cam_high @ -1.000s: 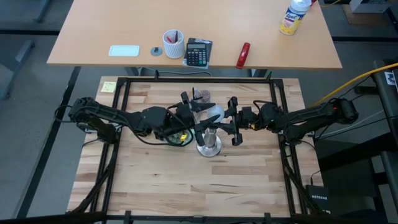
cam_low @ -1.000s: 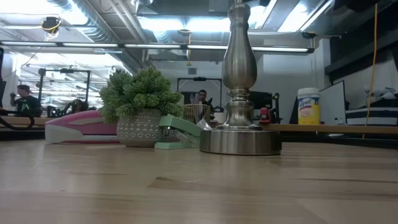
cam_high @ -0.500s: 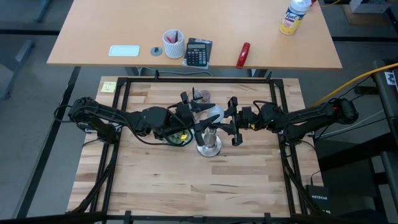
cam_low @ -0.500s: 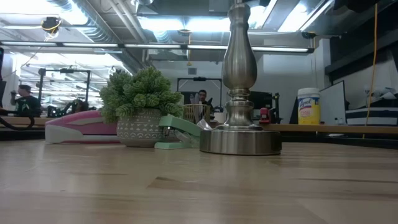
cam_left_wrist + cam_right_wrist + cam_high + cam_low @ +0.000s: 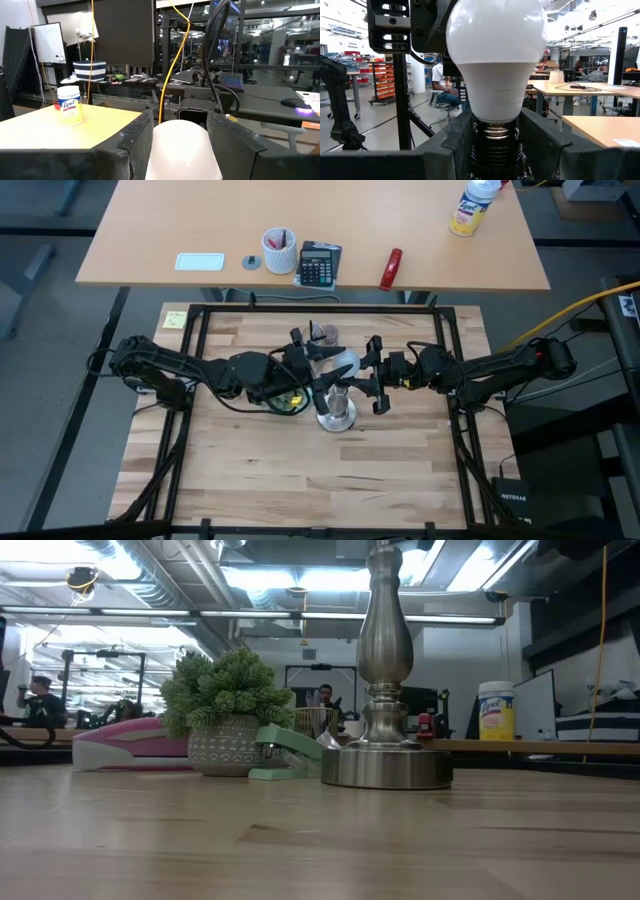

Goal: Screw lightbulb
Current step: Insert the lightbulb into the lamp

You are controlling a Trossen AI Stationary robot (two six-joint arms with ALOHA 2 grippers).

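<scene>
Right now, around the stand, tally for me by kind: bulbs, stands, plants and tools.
lightbulb: 1
stand: 1
potted plant: 1
tools: 2 (left tool, right tool)
total: 5

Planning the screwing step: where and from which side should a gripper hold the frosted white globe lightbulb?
Grip the frosted white globe lightbulb across its wide round dome, coming in level from the side. It stands upright, threaded base down in the silver lamp stand, so the dome is the only free part to turn.
</scene>
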